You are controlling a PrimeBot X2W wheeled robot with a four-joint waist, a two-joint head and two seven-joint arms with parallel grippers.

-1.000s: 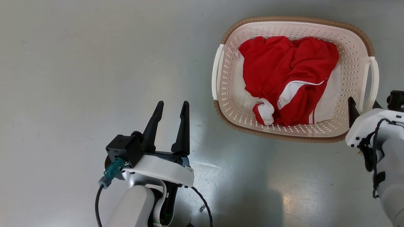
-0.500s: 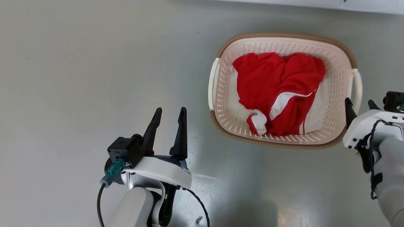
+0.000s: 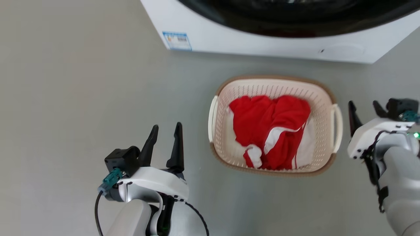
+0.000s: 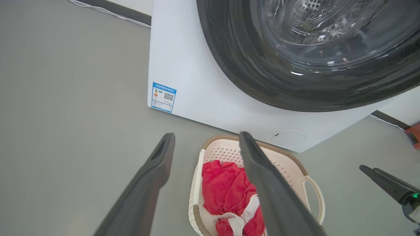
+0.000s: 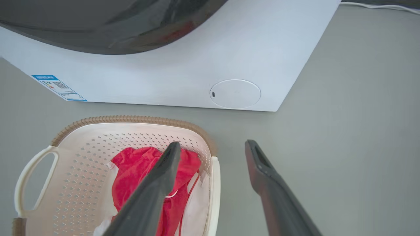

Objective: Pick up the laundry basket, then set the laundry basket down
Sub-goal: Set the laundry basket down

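The laundry basket (image 3: 262, 89) stands on the grey floor just before the washing machine, cream with a brown rim and white loop handles, holding red and white clothing (image 3: 269, 129). My left gripper (image 3: 166, 127) is open, to the left of and nearer than the basket, apart from it. My right gripper (image 3: 363, 105) is open, just right of the basket's right handle (image 3: 338, 127), not touching it. In the left wrist view my left gripper (image 4: 206, 136) points over the basket (image 4: 226, 152). In the right wrist view my right gripper's fingers show either side of the basket's (image 5: 98, 141) right edge.
A white washing machine (image 3: 262, 42) with a dark round door stands right behind the basket. It carries a blue label (image 3: 177, 40) at its lower left corner. Grey floor (image 3: 65, 98) spreads wide to the left. A cable (image 4: 108, 11) runs along the wall.
The head camera has risen and tilted up, so the washing machine has come into view and the basket looks smaller and lower. Both grippers stay open; the right one now stands clear of the basket's handle.
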